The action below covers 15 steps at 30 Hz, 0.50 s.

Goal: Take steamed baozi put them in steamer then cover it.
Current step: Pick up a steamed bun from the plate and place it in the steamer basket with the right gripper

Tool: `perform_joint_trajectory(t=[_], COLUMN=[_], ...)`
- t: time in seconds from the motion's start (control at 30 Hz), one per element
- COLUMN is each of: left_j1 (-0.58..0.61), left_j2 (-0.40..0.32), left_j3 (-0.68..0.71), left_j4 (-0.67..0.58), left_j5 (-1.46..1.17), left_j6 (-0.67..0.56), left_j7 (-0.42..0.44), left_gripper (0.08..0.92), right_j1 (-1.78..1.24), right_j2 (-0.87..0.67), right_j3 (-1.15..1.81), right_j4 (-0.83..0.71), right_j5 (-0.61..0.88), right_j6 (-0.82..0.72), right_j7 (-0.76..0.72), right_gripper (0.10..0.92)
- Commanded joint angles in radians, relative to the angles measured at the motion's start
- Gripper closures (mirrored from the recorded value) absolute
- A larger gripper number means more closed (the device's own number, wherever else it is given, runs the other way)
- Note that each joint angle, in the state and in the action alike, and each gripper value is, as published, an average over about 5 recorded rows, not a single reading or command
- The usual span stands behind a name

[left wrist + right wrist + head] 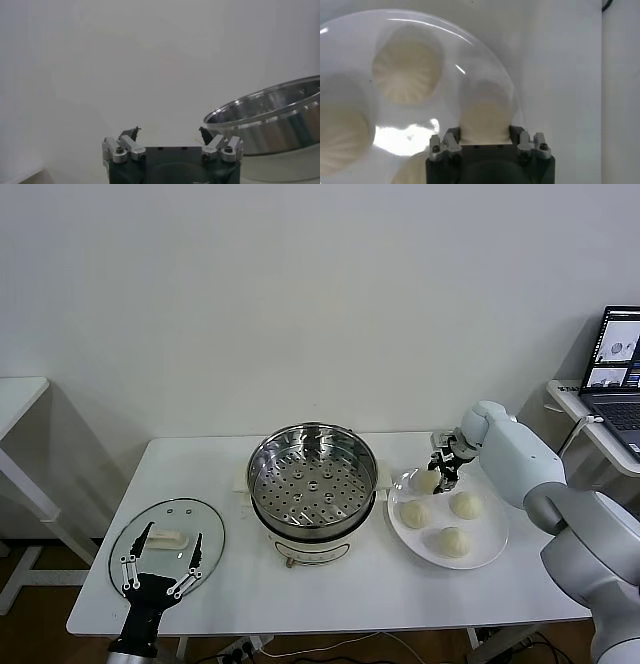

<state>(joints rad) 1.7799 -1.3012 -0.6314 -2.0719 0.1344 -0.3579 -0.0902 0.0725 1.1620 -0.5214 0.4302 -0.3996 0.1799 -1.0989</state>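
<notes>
The steamer (312, 482) stands at the table's middle, its perforated tray bare; its steel wall (270, 120) also shows in the left wrist view. To its right, four steamed baozi lie on a white plate (497, 532). My right gripper (440, 472) is shut on the rearmost baozi (428, 480), which shows squeezed between the jaws (486, 112). Three others (414, 512) (465, 504) (451, 540) lie loose. The cover (205, 529), a glass lid with a white handle, lies flat at the front left. My left gripper (171, 540) hangs open over it.
A laptop (615, 369) sits on a side table at the far right, close behind my right arm. Another white table (15, 399) stands to the left. The steamer's white base (300, 549) has side handles.
</notes>
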Motion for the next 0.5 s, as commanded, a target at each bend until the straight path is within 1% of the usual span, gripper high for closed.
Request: perform_joint_trajectory(t=[0.03, 0.27, 0.4, 0.5], left_j1=[0.003, 0.004, 0.002, 0.002], left_j2=[0.0, -0.001, -0.004, -0.006], left_j3=[0.0, 0.001, 0.004, 0.006], left_j4=[-0.01, -0.008, -0.009, -0.013], left_j5=[0.0, 0.001, 0.001, 0.001], left_j6=[0.005, 0.003, 0.002, 0.002], left_j7=[-0.001, -0.001, -0.002, -0.002], left_gripper=[0.177, 0.177, 0.177, 0.177], right_j1=[0.059, 0.253, 0.359, 0.421], right_j2=[-0.048, -0.093, -0.086, -0.067], right_j3=[-0.045, -0.153, -0.262, -0.335], right_j4=[0.142, 0.365, 0.505, 0.58], right_j5=[0.038, 0.08, 0.14, 0.179], right_j6=[0.126, 0.385, 0.458, 0.499], right_j7=[-0.036, -0.112, -0.125, -0.13], right_gripper=[0.387, 0.381, 0.381, 0.381])
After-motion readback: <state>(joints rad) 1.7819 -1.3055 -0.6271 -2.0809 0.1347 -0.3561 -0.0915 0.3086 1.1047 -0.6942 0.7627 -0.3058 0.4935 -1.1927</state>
